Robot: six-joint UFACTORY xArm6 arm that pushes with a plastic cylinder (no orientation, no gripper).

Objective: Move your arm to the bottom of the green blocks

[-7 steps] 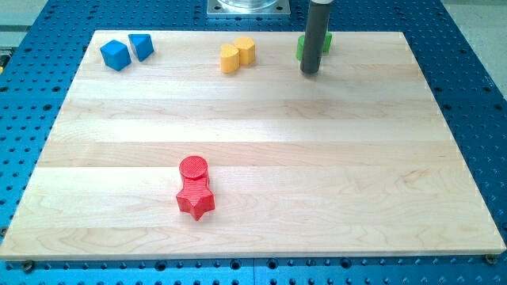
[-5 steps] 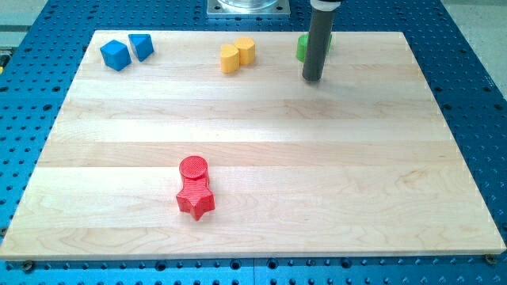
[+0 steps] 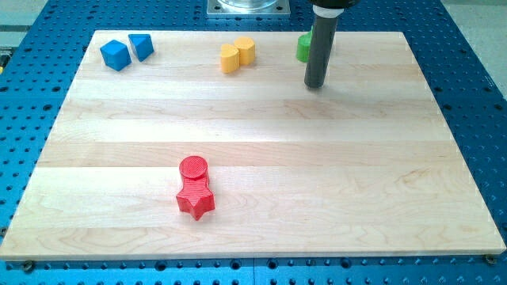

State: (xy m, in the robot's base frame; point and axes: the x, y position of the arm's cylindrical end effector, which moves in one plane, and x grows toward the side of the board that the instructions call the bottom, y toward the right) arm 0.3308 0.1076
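Observation:
The green blocks (image 3: 303,47) sit at the board's top edge, right of centre, mostly hidden behind my dark rod; their shapes cannot be made out. My tip (image 3: 315,85) rests on the board just below the green blocks, a short gap apart from them.
A blue cube and a blue triangular block lie at the top left. A yellow heart (image 3: 230,59) and a yellow hexagon block (image 3: 245,50) touch at the top centre. A red cylinder (image 3: 193,168) and a red star (image 3: 196,199) sit together at the lower left. The wooden board (image 3: 317,182) lies on a blue perforated table.
My tip has slid toward the view's bottom and slightly right, away from the green blocks. No block has moved.

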